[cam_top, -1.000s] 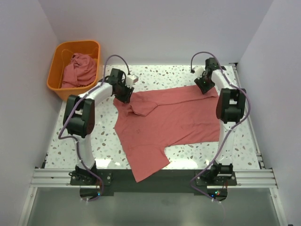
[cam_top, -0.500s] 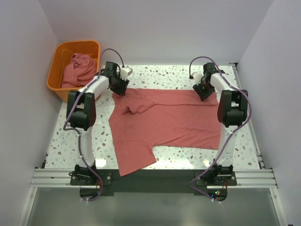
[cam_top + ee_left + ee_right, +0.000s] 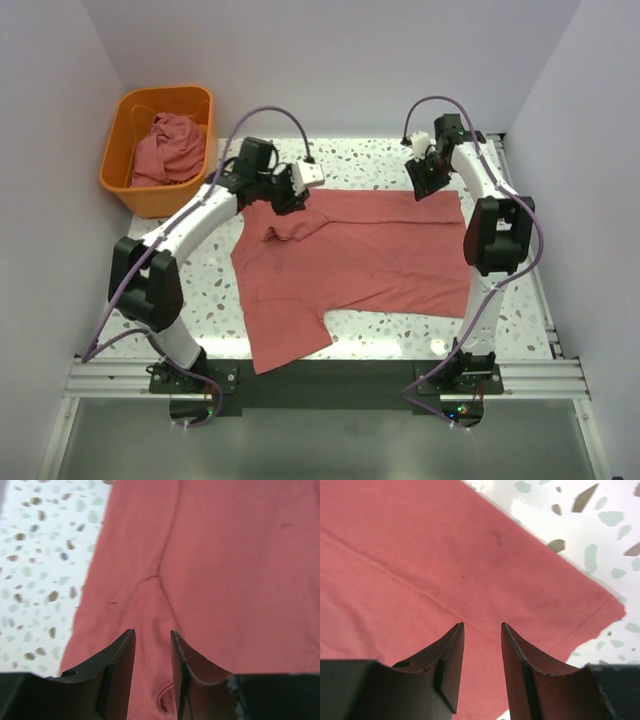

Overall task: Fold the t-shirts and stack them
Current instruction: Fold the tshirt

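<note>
One dusty red-pink t-shirt lies spread across the table, one sleeve hanging toward the front edge and a bunched fold near its far left corner. My left gripper hovers over that bunched corner, open and empty; in the left wrist view the cloth lies below the jaws. My right gripper is open and empty above the shirt's far right corner; the right wrist view shows the cloth and its hem corner under the jaws. More red-pink shirts lie crumpled in the basket.
An orange plastic basket stands at the far left, on the table's corner. White walls close in the left, right and back. The speckled table shows bare to the left of the shirt and along the far edge.
Both grippers have lifted from the shirt's far corners, and the shirt still lies spread out. The left arm has swung right, over the bunched corner. The right gripper has lifted slightly.
</note>
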Tool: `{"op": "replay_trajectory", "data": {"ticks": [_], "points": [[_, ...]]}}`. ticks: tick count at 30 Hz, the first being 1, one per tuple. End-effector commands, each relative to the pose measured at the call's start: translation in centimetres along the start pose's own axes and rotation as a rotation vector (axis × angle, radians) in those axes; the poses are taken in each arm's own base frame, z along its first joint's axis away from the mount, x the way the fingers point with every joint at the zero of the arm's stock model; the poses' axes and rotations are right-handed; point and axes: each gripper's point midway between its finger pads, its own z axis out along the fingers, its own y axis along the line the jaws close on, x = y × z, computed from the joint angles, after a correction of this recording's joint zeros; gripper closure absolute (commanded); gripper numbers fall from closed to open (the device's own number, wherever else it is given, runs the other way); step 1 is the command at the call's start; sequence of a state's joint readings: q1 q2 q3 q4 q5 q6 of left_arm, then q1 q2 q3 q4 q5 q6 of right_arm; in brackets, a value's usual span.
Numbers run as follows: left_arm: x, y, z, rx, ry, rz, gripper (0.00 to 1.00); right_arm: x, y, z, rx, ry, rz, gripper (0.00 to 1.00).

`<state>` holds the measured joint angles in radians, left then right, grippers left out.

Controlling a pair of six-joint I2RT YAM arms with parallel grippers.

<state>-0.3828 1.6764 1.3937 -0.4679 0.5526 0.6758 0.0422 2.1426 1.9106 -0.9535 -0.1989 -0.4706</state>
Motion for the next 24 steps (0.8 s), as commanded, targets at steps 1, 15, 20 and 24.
{"op": "replay_trajectory", "data": {"ticks": [1,15,20,24], "points": [[4.9,-2.9,3.3,0.097,0.160,0.011,0.61,-0.1,3.1,-1.6,-0.089,-0.011,0.061,0.61],[9.3,-3.4,8.4,0.102,0.334,-0.062,0.57,2.7,3.1,-0.1,-0.073,0.059,0.058,0.62],[10.6,-3.2,9.3,0.096,0.361,-0.064,0.61,2.9,2.8,-0.1,-0.062,0.063,0.052,0.62],[10.1,-2.7,9.2,0.097,0.354,-0.062,0.83,2.9,2.7,-0.1,-0.059,0.065,0.043,0.63]]}}
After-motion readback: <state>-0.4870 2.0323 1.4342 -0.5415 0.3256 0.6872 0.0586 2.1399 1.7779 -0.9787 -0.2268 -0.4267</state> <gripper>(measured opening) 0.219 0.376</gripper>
